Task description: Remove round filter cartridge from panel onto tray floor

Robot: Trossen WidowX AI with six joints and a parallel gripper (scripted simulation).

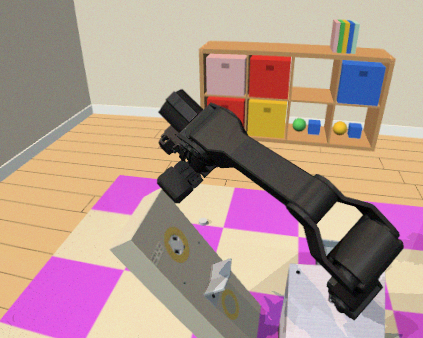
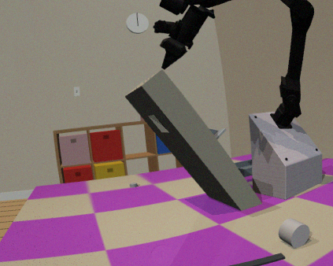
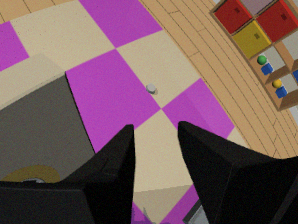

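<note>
Now the jaws (image 1: pixel 193 167) (image 2: pixel 162 47) hang partly apart, gripping nothing, above the panel (image 1: pixel 156 225) (image 2: pixel 194 138) (image 3: pixel 40 120), and reaching the cartridge (image 1: pixel 176 244) (image 3: pixel 32 180) likely calls for lining up with its slots.

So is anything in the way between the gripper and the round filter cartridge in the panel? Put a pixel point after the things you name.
Nothing visible stands between the gripper (image 1: pixel 188 162) (image 3: pixel 156 125) and the cartridge (image 1: pixel 176 245); the angled flap (image 1: pixel 219 276) sits lower down the panel (image 1: pixel 151 220), beyond the cartridge.
</note>
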